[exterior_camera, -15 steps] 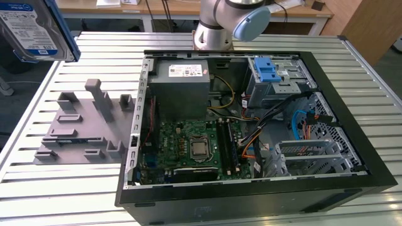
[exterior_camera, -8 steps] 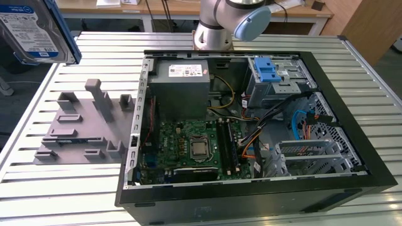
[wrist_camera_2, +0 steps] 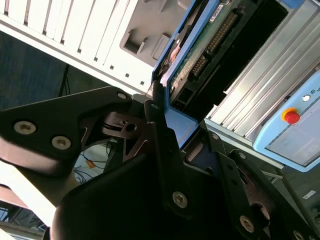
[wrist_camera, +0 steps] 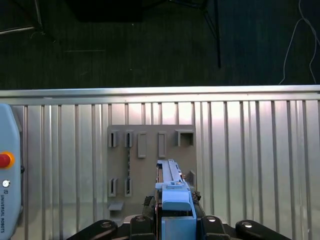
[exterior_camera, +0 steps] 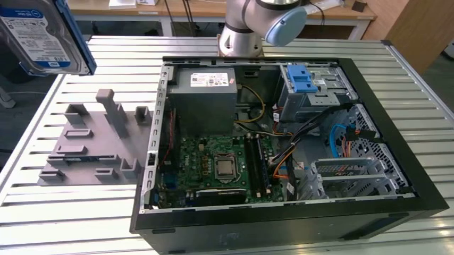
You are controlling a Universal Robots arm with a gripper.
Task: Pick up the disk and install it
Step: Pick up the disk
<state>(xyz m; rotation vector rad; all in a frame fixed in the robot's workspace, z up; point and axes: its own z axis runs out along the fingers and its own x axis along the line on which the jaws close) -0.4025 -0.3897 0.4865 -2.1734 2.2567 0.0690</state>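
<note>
Pinching the disk (exterior_camera: 39,37) edge-on, gripper (wrist_camera_2: 187,135) hangs high above the grey fixture (exterior_camera: 89,143), well apart from the PC case (exterior_camera: 397,159). Risk: narrow 2-finger grip, so a jolt could make the disk pivot or slip.

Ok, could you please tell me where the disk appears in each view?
Exterior view: the disk sits in the exterior view's top left corner.
Second wrist view: the disk, circuit side showing, held in the gripper.
First wrist view: the disk, edge-on in the gripper.
Shared landmark: the slatted table.
</note>
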